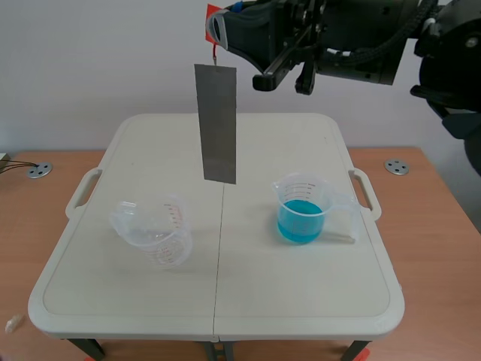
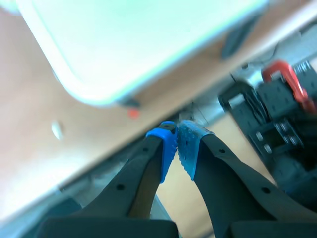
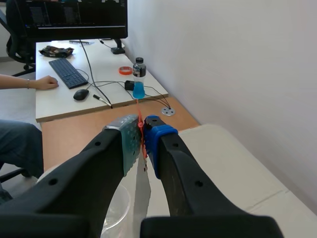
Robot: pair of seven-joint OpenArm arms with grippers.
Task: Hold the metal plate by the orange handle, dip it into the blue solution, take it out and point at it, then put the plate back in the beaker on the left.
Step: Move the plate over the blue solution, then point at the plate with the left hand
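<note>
Left gripper (image 2: 176, 145): beyond the table's near edge, blue pads closed together on nothing

Table (image 1: 225, 308): cream folding top, seam down the middle

Empty beaker (image 1: 156, 235): clear plastic, on the left half, seems to lean to one side

Beaker of blue solution (image 1: 304, 212): upright on the right half, liquid low in it

Metal plate (image 1: 216, 124): long grey sheet hanging upright in the air over the middle of the table. It is between the beakers and well above them, touching neither. Judged stiff, thin and fairly light, with smooth faces that would be slippery once wet. It hangs from one end, so it will likely swing, and its lower edge could tip a light beaker

Orange handle (image 1: 211, 22): thin strip at the plate's top end, the proper place to hold

Right gripper (image 1: 222, 31): raised high, pads clamped on the orange handle (image 3: 142, 130), plate (image 3: 141, 196) hanging beneath
</note>
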